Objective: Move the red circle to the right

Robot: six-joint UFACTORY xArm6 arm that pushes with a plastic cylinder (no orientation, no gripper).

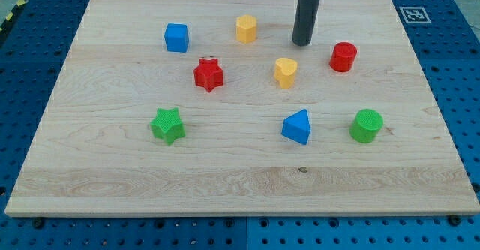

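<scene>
The scene is brightly and evenly lit, with soft light from above. The pale wooden tabletop (247, 182) shows its grain clearly and carries no hard glare, only a slightly lighter wash across its middle. Shadows are short and faint: each block, such as the red circle (343, 57) and the green cylinder (366, 125), casts a thin dark rim close under its base. The dark rod ends at my tip (302, 43), with a small soft shadow beside it. Focus is sharp throughout; the board's edges look straight, with perspective narrowing toward the view's top.
</scene>
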